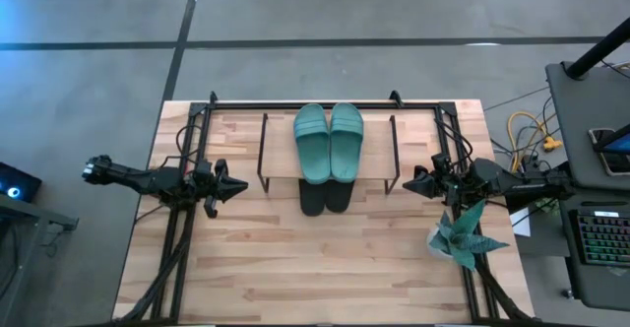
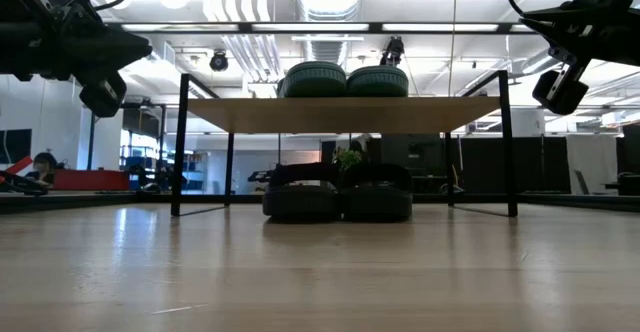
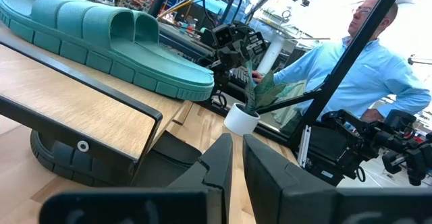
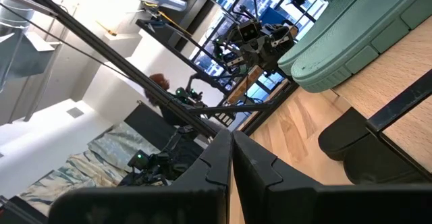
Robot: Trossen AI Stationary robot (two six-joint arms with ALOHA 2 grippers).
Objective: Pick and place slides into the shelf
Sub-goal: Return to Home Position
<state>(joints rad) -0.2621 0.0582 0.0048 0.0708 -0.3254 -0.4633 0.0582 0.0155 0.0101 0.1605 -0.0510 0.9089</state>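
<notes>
The shelf stands in the middle of the table's far half, its wooden top board on thin black legs. Two teal slides lie side by side on the board, soles down. Two black slides sit on the table under the board, their near ends sticking out. My left gripper hovers left of the shelf and my right gripper right of it. Both are shut, level, pointing at the shelf, and hold nothing.
A spiky green plant in a white pot stands near the table's right edge, close under my right arm. A black frame runs along the table's far edge. A person in a light blue shirt stands beyond the table's right side.
</notes>
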